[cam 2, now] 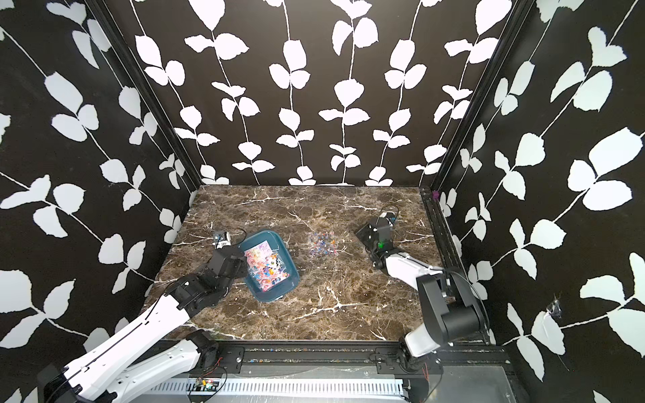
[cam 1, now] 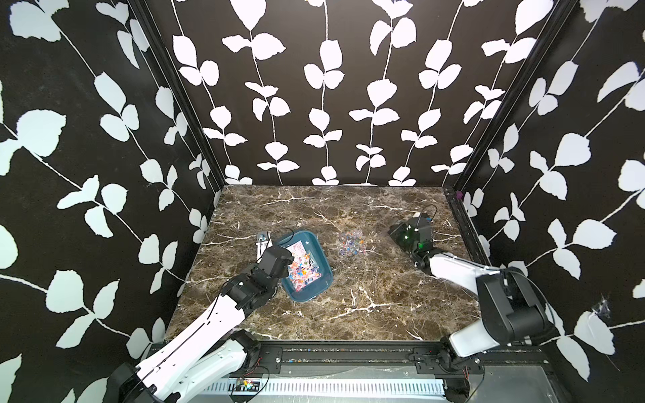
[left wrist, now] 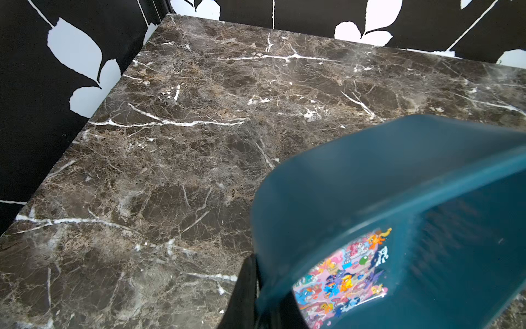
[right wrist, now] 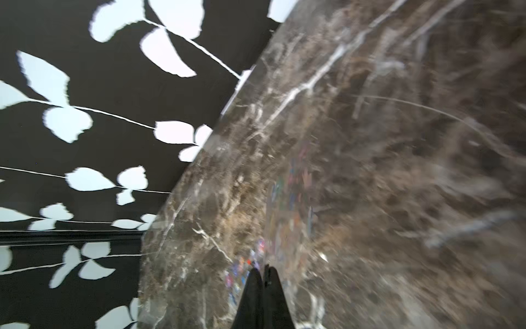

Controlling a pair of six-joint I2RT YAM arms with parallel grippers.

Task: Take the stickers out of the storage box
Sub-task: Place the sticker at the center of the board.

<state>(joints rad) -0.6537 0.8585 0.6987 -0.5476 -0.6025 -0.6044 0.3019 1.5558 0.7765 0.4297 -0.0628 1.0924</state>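
the left claw [left wrist: 264, 296] is clamped on the rim of the shallow teal-blue plastic storage box [cam 1: 323, 258], one finger outside the wall, one inside; the box sits left of centre on the brown marble-patterned counter [cam 1: 366, 296]; flat pink cartoon sticker sheets [cam 1: 304, 267] lie inside it; right of the box, apart from it, a clear sheet of tiny multicoloured stickers [cam 1: 352, 242] lies on the counter; farther right, the right claw [right wrist: 263, 280] has its fingers pressed together.
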